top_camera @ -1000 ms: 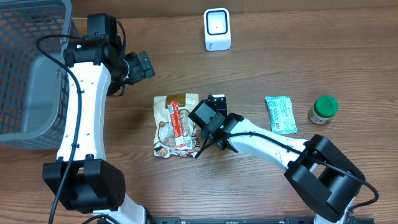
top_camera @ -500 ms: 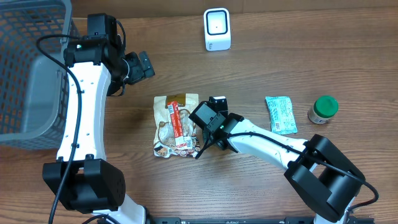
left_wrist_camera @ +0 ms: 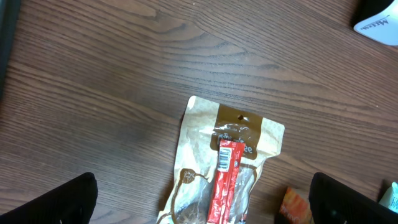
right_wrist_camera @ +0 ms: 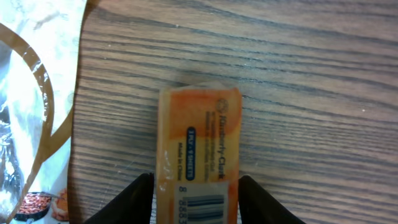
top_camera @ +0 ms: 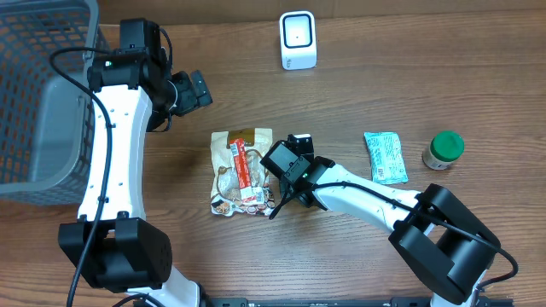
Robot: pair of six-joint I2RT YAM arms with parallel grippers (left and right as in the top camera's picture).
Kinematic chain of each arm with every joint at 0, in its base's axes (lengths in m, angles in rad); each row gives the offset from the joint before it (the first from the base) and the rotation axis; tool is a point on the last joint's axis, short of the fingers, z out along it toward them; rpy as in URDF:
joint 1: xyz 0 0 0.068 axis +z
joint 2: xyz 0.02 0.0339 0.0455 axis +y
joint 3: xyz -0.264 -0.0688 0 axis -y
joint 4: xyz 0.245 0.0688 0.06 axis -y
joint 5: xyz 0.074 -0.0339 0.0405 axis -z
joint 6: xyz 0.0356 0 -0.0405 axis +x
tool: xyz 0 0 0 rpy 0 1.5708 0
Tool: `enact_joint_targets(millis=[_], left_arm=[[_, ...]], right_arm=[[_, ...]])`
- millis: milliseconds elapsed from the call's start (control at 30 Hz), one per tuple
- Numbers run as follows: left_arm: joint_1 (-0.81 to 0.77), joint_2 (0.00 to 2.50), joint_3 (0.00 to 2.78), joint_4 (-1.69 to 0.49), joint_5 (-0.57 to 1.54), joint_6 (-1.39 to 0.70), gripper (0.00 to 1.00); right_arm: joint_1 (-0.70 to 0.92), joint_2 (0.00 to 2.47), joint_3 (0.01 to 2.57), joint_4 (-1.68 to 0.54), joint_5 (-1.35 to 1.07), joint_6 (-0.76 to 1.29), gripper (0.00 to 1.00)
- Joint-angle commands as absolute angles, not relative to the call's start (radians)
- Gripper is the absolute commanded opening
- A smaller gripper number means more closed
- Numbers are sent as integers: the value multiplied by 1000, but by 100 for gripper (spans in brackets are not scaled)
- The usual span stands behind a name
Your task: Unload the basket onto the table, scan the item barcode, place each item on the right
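While the left gripper (top_camera: 192,88) hangs above the far left part of the brown wooden worktop (top_camera: 444,68), its jaws stand spread wide with nothing between them. Its camera looks down on a tan plastic pouch with a red label strip (left_wrist_camera: 231,163) lying flat below.

The right gripper (right_wrist_camera: 196,202) is low over the middle of the worktop, just right of that tan pouch. Its jaws are about half closed, and the fingers (right_wrist_camera: 140,199) sit against both long sides of a flat orange packet with a printed barcode (right_wrist_camera: 199,137). The orange packet seems to lie on the wood, though the close view does not settle whether it is lifted at all. Its barcode end points toward the wrist, label side up.

A white box-shaped scanner (top_camera: 298,40) stands at the far edge, well apart from the orange packet. To the right lie a teal foil sachet (top_camera: 386,157) and, beside it, a small green-lidded jar (top_camera: 444,149). A grey mesh basket (top_camera: 34,102) fills the far left corner.
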State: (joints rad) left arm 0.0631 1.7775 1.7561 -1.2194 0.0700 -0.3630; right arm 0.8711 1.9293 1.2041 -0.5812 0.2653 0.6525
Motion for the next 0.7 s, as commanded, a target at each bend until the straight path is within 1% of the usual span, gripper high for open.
enact_joint_targets(millis=[0, 100, 133, 167, 200, 233, 267, 333, 400, 500, 533, 567, 600, 667], left_arm=[[57, 1757, 1769, -1219, 68, -351, 100], [57, 1757, 1769, -1219, 67, -351, 100], [57, 1757, 1769, -1219, 67, -351, 100], [57, 1757, 1769, -1219, 67, -351, 100], [57, 1757, 1769, -1219, 67, -351, 100], [57, 1757, 1769, -1219, 67, -351, 100], [57, 1757, 1769, -1219, 67, -351, 100], [57, 1757, 1769, -1219, 68, -351, 100], [57, 1757, 1769, -1219, 67, -351, 100], [57, 1757, 1769, -1219, 67, -351, 100], [57, 1757, 1769, -1219, 67, -351, 100], [57, 1757, 1769, -1219, 67, -351, 100], [57, 1757, 1769, -1219, 67, -351, 100], [57, 1757, 1769, -1219, 67, -351, 100]], right_arm=[[869, 1944, 1196, -582, 268, 656, 34], [869, 1957, 1196, -582, 268, 656, 23], [869, 1962, 1196, -582, 268, 656, 20], [869, 1964, 1196, -582, 268, 656, 20], [869, 1964, 1196, -582, 268, 656, 21], [869, 1964, 1197, -581, 268, 656, 30], [869, 1964, 1197, -581, 268, 656, 36], [869, 1964, 1197, -580, 268, 659, 40], [869, 1964, 1197, -580, 268, 659, 39], [869, 1964, 1197, -581, 268, 659, 20], [869, 1964, 1197, -581, 268, 659, 19], [869, 1964, 1197, -580, 268, 659, 21], [868, 1964, 1197, -575, 268, 659, 36], [868, 1964, 1200, -566, 273, 657, 48]])
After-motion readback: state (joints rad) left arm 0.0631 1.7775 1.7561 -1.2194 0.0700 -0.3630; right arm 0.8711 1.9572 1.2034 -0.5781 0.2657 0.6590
